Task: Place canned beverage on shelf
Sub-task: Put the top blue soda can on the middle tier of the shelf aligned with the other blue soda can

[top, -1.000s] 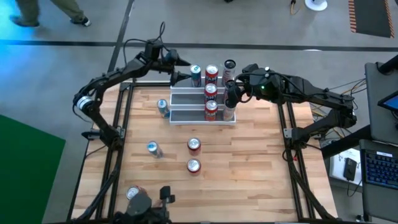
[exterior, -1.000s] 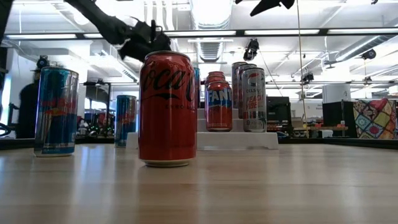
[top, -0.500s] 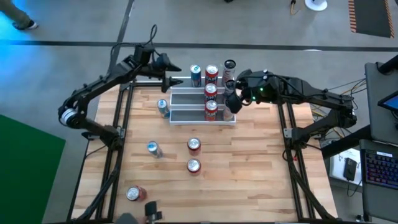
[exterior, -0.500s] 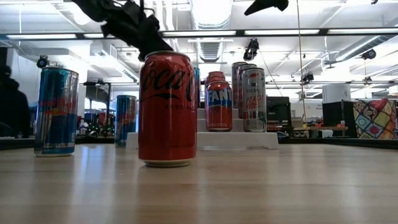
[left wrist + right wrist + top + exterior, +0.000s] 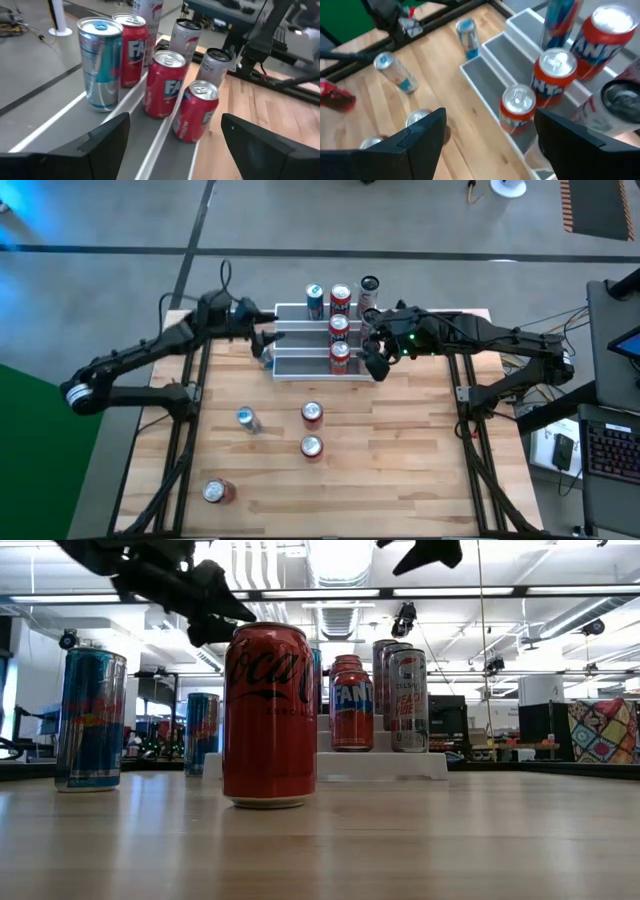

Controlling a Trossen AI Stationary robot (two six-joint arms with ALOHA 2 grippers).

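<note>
The shelf (image 5: pixel 325 350) stood at the far edge of the table (image 5: pixel 400 450), its three steps climbing toward that edge. A blue can (image 5: pixel 315 301) and a red can (image 5: pixel 341 299) occupied the top step, with a silver can (image 5: pixel 369 288) at the right end. Red cans stood on the middle step (image 5: pixel 339 327) and bottom step (image 5: pixel 340 356), leaving the left half of both lower treads bare.

The left pincer (image 5: pixel 268 340) hung just off the shelf's left end, its fingers spread and gripping nothing. A slim blue can (image 5: pixel 263 353) stood on the table directly beside it, near the shelf's left corner.

The right pincer (image 5: pixel 372 358) hovered at the shelf's right end; its fingers were parted, with nothing held between them.

Loose cans stood well apart on the near table: a blue one (image 5: pixel 245 418), two red ones (image 5: pixel 312 413) (image 5: pixel 311 446) mid-table, and one (image 5: pixel 215 491) near the front left corner. The right half of the table lay open.
</note>
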